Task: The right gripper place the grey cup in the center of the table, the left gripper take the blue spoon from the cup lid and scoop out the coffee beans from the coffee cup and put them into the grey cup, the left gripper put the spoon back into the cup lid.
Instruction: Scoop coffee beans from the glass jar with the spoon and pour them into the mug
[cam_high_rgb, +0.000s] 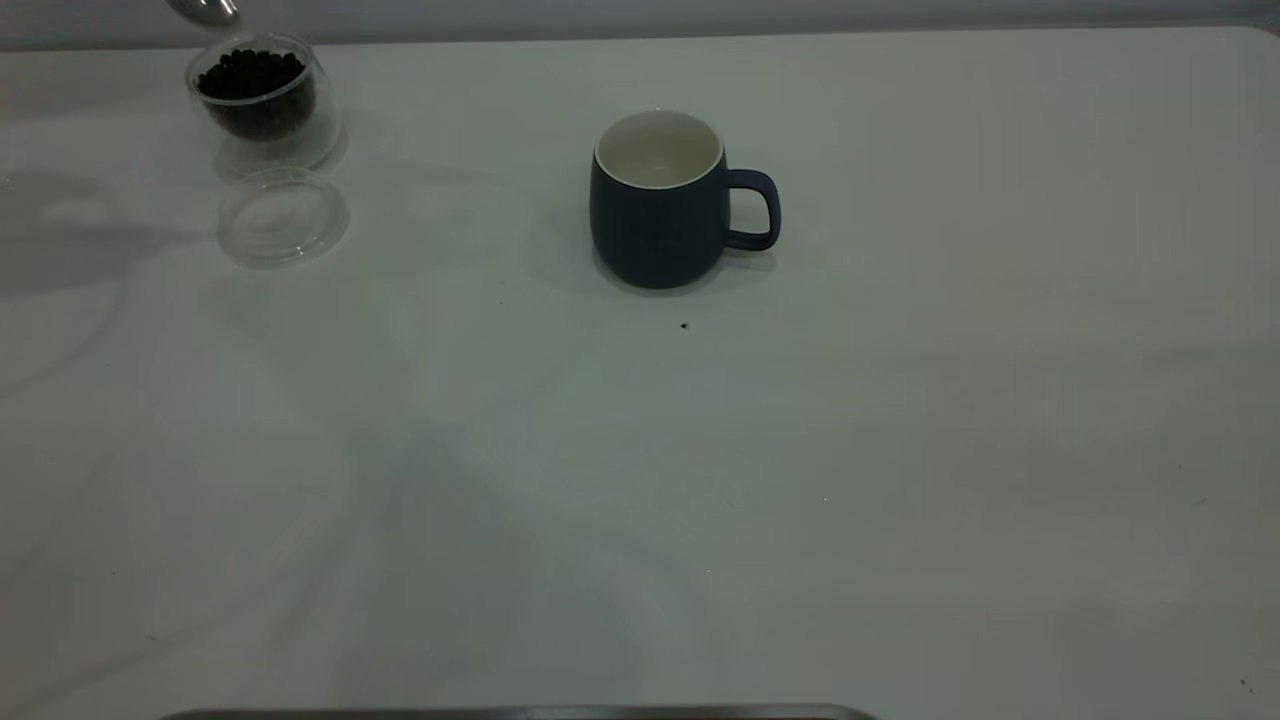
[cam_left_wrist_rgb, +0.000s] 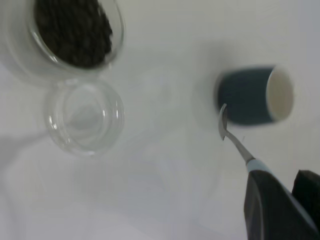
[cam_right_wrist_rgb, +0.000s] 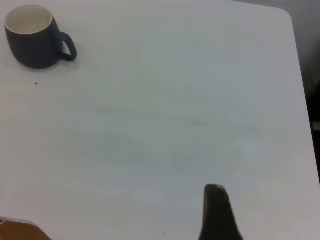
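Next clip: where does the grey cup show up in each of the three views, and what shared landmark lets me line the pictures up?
Exterior view: the grey cup stands upright near the middle of the table, handle toward the picture's right.
Left wrist view: the cup is at the right, past the tip of the blue spoon.
Right wrist view: the cup is in the upper left corner.
Shared landmark: its cream-white inside appears in all three views.

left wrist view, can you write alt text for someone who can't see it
The left gripper holds the blue spoon by its handle above the table, its bowl empty. Below lie the empty clear cup lid, the coffee cup full of coffee beans beside it, and the grey cup farther off.
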